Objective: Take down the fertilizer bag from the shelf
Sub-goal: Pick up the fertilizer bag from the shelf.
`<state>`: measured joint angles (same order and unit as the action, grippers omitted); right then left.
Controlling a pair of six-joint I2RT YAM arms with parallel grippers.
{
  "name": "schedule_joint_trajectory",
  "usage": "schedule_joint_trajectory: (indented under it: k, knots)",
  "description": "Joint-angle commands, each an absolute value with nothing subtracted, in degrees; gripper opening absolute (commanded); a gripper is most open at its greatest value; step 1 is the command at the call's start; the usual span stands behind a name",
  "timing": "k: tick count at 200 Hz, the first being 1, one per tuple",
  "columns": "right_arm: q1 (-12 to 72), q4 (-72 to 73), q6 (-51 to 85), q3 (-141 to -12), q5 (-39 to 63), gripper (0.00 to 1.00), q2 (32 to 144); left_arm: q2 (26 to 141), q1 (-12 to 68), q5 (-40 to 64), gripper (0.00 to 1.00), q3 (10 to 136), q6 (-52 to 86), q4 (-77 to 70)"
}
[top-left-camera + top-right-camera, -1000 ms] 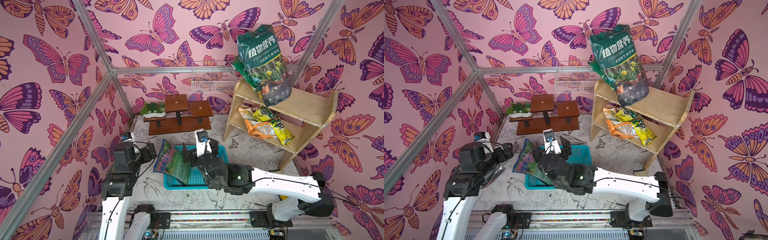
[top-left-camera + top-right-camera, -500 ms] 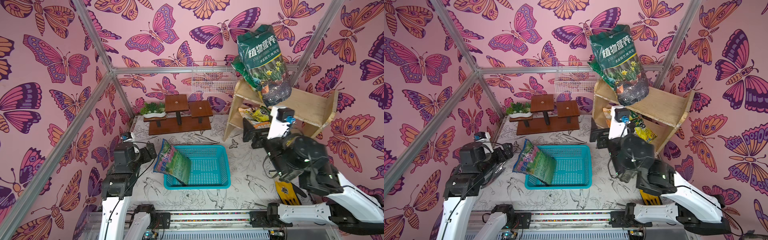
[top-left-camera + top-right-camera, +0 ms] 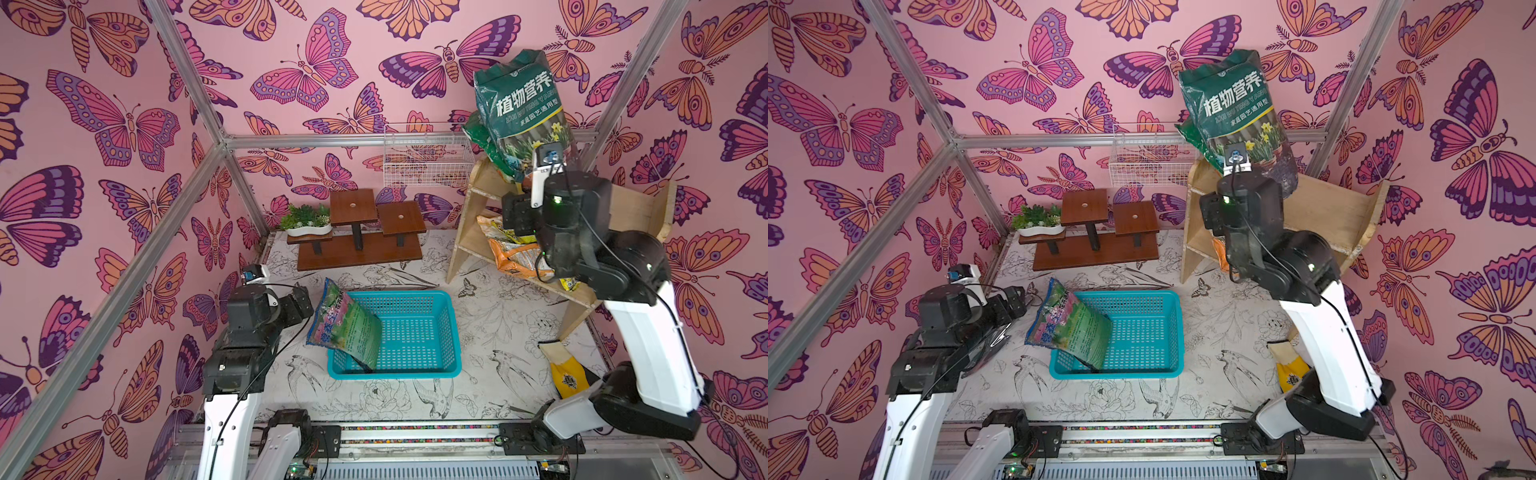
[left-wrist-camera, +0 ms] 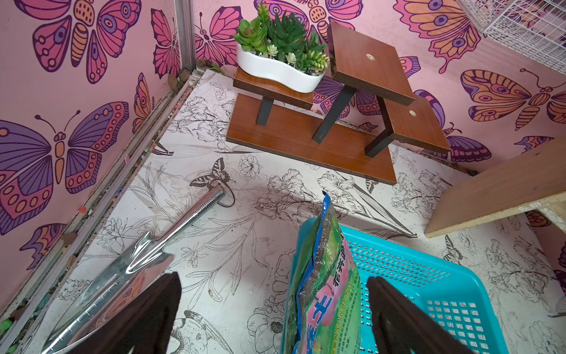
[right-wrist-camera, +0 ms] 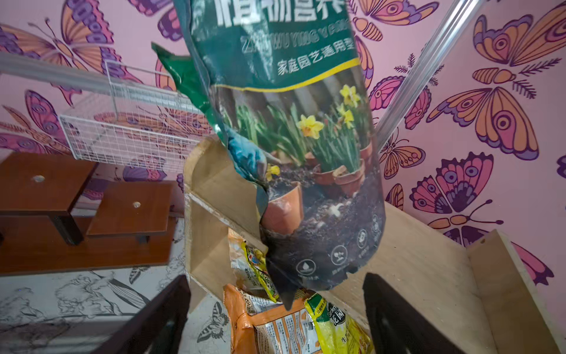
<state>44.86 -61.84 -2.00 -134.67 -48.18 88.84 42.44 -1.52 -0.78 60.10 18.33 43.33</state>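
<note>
Presently, right gripper [image 5: 275, 277]: hovering agape at base of green fertilizer bag [image 5: 300, 153] on shelf [image 5: 428, 269].
Left gripper [image 4: 272, 277]: hanging agape, empty.

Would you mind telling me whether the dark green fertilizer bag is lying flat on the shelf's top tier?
No, the dark green fertilizer bag stands on end atop the shelf.

shelf [image 3: 636, 210] - raw matt plywood | green fertilizer bag [image 3: 519, 104] - glossy plastic film | basket [image 3: 415, 368] perforated plastic | trowel [image 4: 144, 254] polished metal
</note>
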Motion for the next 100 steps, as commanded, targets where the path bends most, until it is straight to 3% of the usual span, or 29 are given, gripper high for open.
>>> schedule_joint_trajectory:
  k: [1, 42, 100]
  knots:
    - [44.21, -66.73, -4.95, -139.74, -50.22, 0.91, 92.03, 41.97, -2.13, 0.56, 1.00, 59.41, 18.41, 43.45]
    - [43.56, -62.09, -11.17, -142.33, -55.97, 0.92, 96.80, 42.12, -2.72, 1.27, 1.00, 59.50, 18.55, 43.47]
    - [37.89, -61.30, -11.07, -145.05, -51.33, 0.92, 97.86, 42.07, -3.08, 1.93, 1.00, 59.58, 18.66, 43.38]
